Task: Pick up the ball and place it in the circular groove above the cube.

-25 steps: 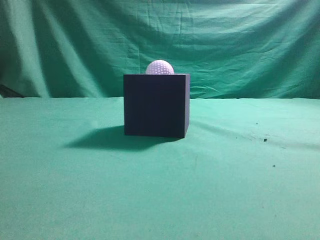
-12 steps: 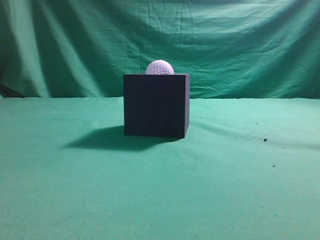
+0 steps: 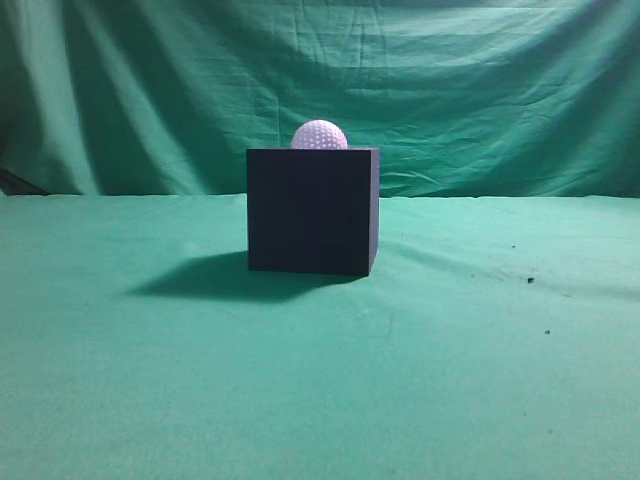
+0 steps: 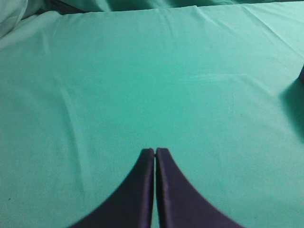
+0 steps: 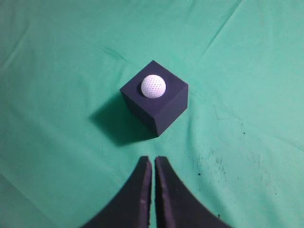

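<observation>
The white dimpled ball [image 3: 319, 135] rests in the groove on top of the dark cube [image 3: 312, 212], which stands on the green cloth at the middle of the exterior view. The right wrist view shows the ball [image 5: 153, 86] seated in the cube's top [image 5: 161, 107]. My right gripper [image 5: 153, 159] is shut and empty, high above the cloth and well short of the cube. My left gripper [image 4: 155, 151] is shut and empty over bare cloth; only a dark corner of the cube [image 4: 301, 73] shows at that view's right edge. Neither gripper shows in the exterior view.
A green cloth [image 3: 450, 350] covers the table and hangs as a backdrop [image 3: 480, 90]. Small dark specks [image 5: 213, 161] lie on the cloth to the cube's right. The cube's shadow [image 3: 200, 280] falls to its left.
</observation>
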Motion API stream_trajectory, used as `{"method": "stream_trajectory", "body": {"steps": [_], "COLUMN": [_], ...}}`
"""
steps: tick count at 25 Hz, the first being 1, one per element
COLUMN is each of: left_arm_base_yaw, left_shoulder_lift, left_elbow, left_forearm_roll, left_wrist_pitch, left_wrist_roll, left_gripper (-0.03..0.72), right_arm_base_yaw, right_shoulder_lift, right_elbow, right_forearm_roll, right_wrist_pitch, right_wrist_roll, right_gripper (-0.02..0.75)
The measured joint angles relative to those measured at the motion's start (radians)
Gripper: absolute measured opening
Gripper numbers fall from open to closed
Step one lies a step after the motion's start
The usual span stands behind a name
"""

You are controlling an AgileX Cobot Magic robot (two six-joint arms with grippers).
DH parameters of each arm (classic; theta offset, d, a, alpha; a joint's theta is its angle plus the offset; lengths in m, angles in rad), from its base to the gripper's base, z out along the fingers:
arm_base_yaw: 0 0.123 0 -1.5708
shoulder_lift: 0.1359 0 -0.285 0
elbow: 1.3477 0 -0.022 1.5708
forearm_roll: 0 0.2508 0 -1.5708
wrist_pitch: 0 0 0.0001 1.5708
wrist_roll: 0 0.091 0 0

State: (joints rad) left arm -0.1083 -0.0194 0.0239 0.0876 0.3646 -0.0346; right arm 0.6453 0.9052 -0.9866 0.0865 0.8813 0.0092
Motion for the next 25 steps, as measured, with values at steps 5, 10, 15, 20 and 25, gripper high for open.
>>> {"method": "stream_trajectory", "body": {"steps": [5, 10, 15, 20, 25], "left_arm_base_yaw": [0.000, 0.000, 0.000, 0.000, 0.000], "left_shoulder_lift": [0.000, 0.000, 0.000, 0.000, 0.000], "left_elbow": [0.000, 0.000, 0.000, 0.000, 0.000], "left_forearm_roll": [0.000, 0.000, 0.000, 0.000, 0.000], "left_wrist_pitch": [0.000, 0.000, 0.000, 0.000, 0.000], "left_wrist_roll": [0.000, 0.000, 0.000, 0.000, 0.000], "left_gripper": [0.000, 0.000, 0.000, 0.000, 0.000], "right_arm_base_yaw": [0.000, 0.000, 0.000, -0.032, -0.162], "right_shoulder_lift": [-0.150, -0.226, -0.241, -0.303, -0.471], "right_elbow": [0.136, 0.147, 0.215, 0.345, 0.554], "right_forearm_roll": [0.009, -0.082, -0.259, -0.300, -0.298], "right_wrist_pitch": [-0.076, -0.077, -0.115, -0.226, -0.428], "right_wrist_roll": [0.000, -0.008, 0.114, 0.152, 0.157], "right_gripper": [0.000, 0.000, 0.000, 0.000, 0.000]}}
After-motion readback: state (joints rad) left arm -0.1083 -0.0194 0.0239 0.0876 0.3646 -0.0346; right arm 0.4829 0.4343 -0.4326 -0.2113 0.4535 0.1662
